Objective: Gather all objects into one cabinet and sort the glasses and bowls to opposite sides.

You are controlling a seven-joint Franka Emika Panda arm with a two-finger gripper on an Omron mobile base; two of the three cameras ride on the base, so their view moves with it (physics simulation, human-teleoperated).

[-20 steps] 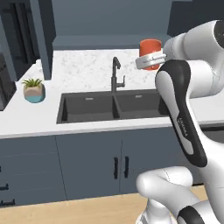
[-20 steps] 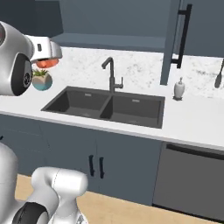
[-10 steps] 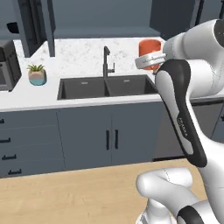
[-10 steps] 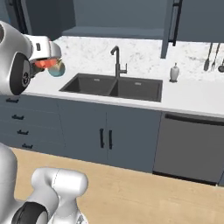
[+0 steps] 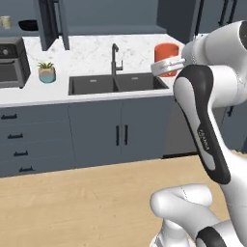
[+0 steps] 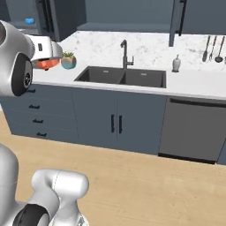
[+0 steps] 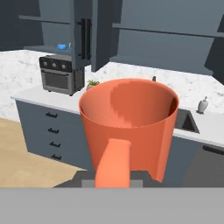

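While the arm is reaching out above the floor in front of the counter [image 5: 96, 96], the gripper [image 5: 169, 65] is pinching the orange cup [image 5: 167, 59], its fingers pressed against the cup's handle. The cup is hanging upright in the air, clear of the counter and level with the sink [image 5: 116, 84] in the left base view. From the right base view, the orange cup [image 6: 44, 64] is peeking out under the white hand, just beside the potted plant [image 6: 68, 60] as seen from there. In the hand view, the orange cup [image 7: 129, 127] is sitting close to the camera with its open mouth facing up and its inside empty.

Up on the shelf of the dark wall cabinet [image 5: 48, 24], the beige cup [image 5: 5, 21] and the black bowl [image 5: 29, 25] are sitting near each other at the upper left of the left base view. The blue cup [image 6: 29, 20] is resting on a shelf at the upper left of the right base view, and the same blue cup [image 7: 62, 46] is showing above the toaster oven [image 7: 59, 75] in the hand view. A soap dispenser [image 6: 176, 64] is standing on the counter to the right of the faucet [image 6: 125, 54].
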